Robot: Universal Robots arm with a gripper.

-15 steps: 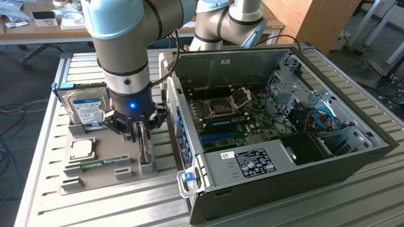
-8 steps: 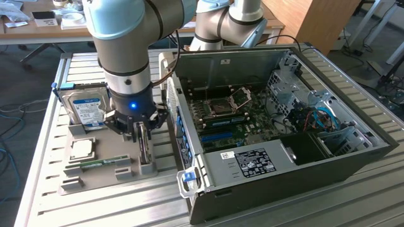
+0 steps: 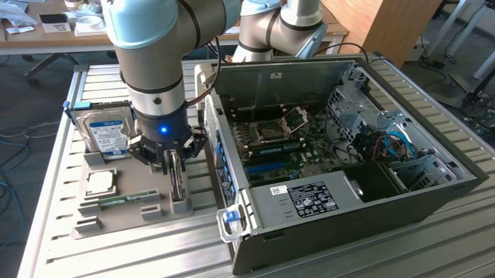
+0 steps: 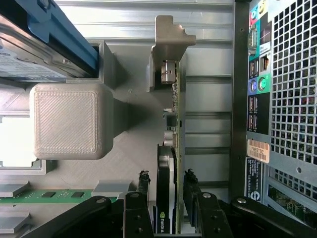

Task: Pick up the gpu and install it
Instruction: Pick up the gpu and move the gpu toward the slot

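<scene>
Gripper: we see the gripper (image 3: 171, 168) lowered over the grey holder tray (image 3: 116, 217), at the exterior view's left of the open computer case (image 3: 309, 200).
Jaws: part-way apart, one finger on each side of the card; the fingers (image 4: 143, 183) seem to stand just off its faces, not clamped on it.
Gpu position: the gpu (image 4: 166, 158) stands on edge in a slot of the tray, silver bracket at the end away from the wrist, black cooler on one face and green board on the other.
Neighbours: a blue-labelled hard drive (image 3: 108, 136) stands at the far end of the tray; a RAM stick (image 3: 124, 201) lies at the near end.
Done so far: we judge that the approach is made and the card is straddled.
Left to do: the card is not lifted, and the motherboard (image 3: 270, 147) inside the case carries no card.
Hidden: the wrist covers the card's top edge in the exterior view; its bottom edge sits down in the tray slot.
Hard to make out: which slot on the board would take the card.
</scene>
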